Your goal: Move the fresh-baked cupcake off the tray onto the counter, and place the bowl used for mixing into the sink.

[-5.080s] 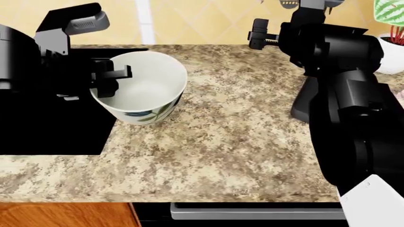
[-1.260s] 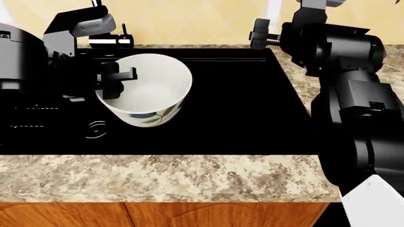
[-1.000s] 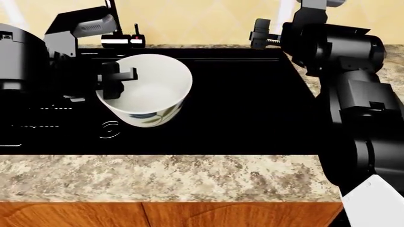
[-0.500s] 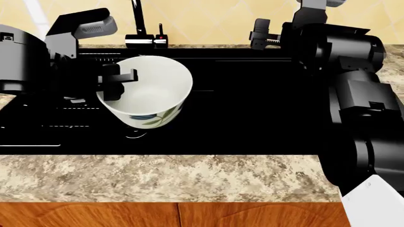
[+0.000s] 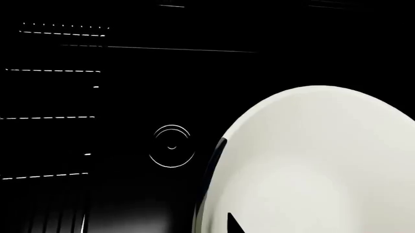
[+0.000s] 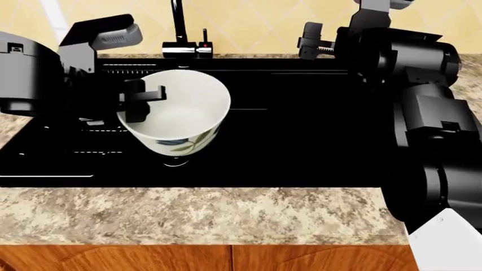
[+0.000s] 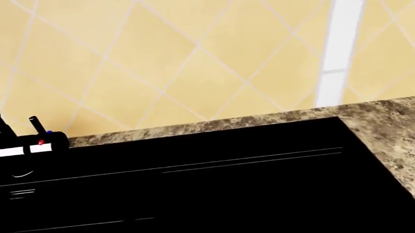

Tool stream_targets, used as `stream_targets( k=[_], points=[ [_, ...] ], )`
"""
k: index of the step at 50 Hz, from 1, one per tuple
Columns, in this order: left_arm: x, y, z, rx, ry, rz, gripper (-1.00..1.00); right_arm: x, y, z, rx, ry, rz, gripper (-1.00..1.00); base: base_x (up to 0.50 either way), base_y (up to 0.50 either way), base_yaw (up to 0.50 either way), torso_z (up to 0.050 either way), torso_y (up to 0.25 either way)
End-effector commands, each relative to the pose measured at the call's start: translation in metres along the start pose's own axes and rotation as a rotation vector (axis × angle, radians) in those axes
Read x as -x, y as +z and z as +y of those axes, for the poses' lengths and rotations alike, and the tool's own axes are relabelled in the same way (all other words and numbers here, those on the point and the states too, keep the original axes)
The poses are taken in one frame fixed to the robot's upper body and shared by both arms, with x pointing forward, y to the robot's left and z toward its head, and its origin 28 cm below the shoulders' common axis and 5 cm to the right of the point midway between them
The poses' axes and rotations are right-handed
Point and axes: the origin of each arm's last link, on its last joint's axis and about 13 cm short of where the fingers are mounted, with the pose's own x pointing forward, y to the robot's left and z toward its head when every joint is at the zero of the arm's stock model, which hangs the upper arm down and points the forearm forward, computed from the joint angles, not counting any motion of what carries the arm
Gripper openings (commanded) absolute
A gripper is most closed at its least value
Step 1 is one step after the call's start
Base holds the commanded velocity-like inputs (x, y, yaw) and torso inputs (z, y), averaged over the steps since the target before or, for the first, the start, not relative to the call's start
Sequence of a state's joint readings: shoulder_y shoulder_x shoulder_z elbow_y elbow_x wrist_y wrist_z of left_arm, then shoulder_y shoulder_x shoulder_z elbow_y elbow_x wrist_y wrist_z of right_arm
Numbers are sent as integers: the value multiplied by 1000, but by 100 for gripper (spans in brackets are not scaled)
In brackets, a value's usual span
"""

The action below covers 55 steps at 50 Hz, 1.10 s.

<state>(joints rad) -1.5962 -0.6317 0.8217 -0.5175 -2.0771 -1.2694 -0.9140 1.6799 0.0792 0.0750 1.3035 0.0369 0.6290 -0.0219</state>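
1. Here we see the left gripper (image 6: 139, 101) clamped on the near-left rim of the deep round white ceramic bowl (image 6: 180, 110), one finger inside the wall and one outside.
2. We note that the bowl, with blue-green leaf motifs on its outer side, hangs upright above the large rectangular glossy black sink (image 6: 301, 141), lifted clear of the basin floor.
3. In the left wrist view we find the bowl's plain white inside (image 5: 318, 165) next to the round drain ring (image 5: 171, 152) on the sink floor below it.
4. We see the ribbed drainer section (image 6: 53, 152) under the left arm and the black-and-chrome faucet (image 6: 184, 42) behind the bowl at the sink's back edge.
5. We see the right gripper (image 6: 310, 42) raised over the sink's far right side; we cannot tell how its jaws stand.
6. We observe the speckled beige-and-brown granite-look counter (image 6: 196, 217) running along the sink's front edge.
7. The cupcake and tray appear in none of our views.
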Motion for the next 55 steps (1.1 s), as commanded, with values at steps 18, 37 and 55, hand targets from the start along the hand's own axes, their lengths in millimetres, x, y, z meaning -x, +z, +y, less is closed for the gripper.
stream_targets(
  k=[18,37,55],
  points=[
    [-1,0,0,4,-6,4,-100,0,-1,-1,-5,4,5,100,150,0,0,0,1],
    [-2,0,-3,-1,-8,10,-100,0,0,-2,-10,4,0,100,153,0,0,0,1],
    [-6,-3,-3,-4,-11,26,-100,-1,-1,-2,-23,20,-12,100,128,0,0,0,1]
  ],
)
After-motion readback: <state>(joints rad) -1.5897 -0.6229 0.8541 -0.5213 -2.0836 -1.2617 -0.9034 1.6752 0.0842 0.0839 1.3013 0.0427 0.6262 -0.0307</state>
